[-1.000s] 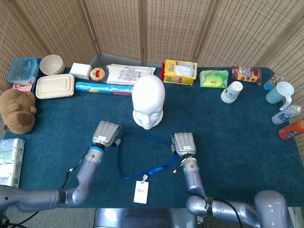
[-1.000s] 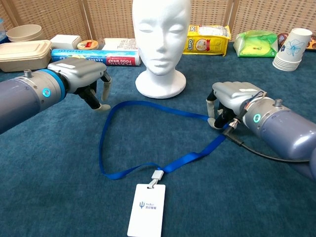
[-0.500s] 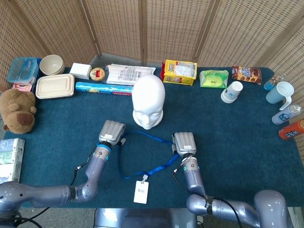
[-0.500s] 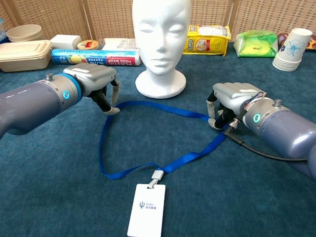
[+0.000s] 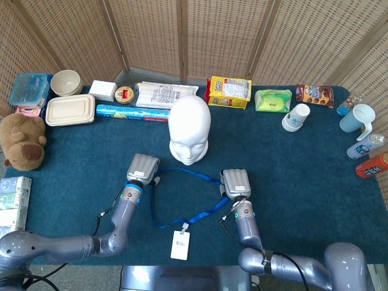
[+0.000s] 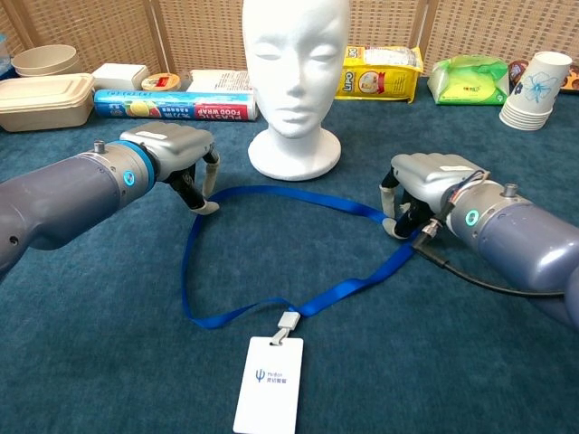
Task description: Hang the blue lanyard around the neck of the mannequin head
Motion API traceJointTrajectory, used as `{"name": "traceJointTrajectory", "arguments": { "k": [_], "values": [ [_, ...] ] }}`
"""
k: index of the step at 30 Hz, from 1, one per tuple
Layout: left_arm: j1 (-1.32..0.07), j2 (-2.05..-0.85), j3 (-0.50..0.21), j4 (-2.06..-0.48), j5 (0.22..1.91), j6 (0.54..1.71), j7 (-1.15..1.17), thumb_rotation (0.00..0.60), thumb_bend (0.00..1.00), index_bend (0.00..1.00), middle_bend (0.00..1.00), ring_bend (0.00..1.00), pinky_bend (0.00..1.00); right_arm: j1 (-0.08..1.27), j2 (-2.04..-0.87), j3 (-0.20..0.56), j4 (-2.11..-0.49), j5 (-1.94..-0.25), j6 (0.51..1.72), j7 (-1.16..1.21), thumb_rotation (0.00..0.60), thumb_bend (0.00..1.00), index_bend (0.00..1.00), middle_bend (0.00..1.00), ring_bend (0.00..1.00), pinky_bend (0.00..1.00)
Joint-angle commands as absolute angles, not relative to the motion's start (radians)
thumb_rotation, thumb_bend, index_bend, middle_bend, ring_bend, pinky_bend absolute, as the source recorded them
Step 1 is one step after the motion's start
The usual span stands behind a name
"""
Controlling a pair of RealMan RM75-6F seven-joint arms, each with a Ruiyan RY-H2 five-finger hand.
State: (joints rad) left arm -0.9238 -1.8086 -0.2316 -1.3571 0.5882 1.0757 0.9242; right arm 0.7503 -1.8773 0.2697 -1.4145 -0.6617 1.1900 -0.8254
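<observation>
The blue lanyard (image 6: 280,193) lies flat as a loop on the blue cloth, and its white badge (image 6: 269,384) is nearest me. The white mannequin head (image 6: 294,81) stands upright just beyond the loop. My left hand (image 6: 176,154) hovers at the loop's left bend with its fingers (image 6: 208,204) pointing down and apart, one tip touching the strap. My right hand (image 6: 425,181) sits at the right bend, pinching the strap against the cloth. The head view shows the same: the left hand (image 5: 142,170), the right hand (image 5: 235,183), the lanyard (image 5: 182,176) and the mannequin head (image 5: 190,130).
Along the back stand a blue food-wrap box (image 6: 172,105), a yellow bag (image 6: 380,72), a green pack (image 6: 470,80) and paper cups (image 6: 534,90). At the left are a beige lidded container (image 5: 70,110) and a teddy bear (image 5: 23,140). Bottles (image 5: 367,154) line the right edge.
My left hand has moved right to the loop's left bend and settled lower, so a fingertip now touches the strap. The right hand and the lanyard have not moved.
</observation>
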Motion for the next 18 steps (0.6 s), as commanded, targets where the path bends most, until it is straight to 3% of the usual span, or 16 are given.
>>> {"name": "traceJointTrajectory", "arguments": {
  "k": [1, 18],
  "values": [
    [-0.926, -1.811, -0.23, -1.353, 0.585, 1.075, 0.925, 0.511, 0.29, 0.54, 1.0, 1.0, 1.0, 0.75, -1.877, 0.269, -1.415, -0.661, 1.19, -0.824, 0.554, 0.51, 0.6, 0.92, 1.0, 1.0],
    [-0.936, -1.81, -0.239, -1.345, 0.531, 1.058, 0.92, 0.514, 0.37, 0.54, 1.0, 1.0, 1.0, 0.748, -1.881, 0.268, -1.401, -0.655, 1.189, -0.82, 0.553, 0.51, 0.6, 0.92, 1.0, 1.0]
  ]
}}
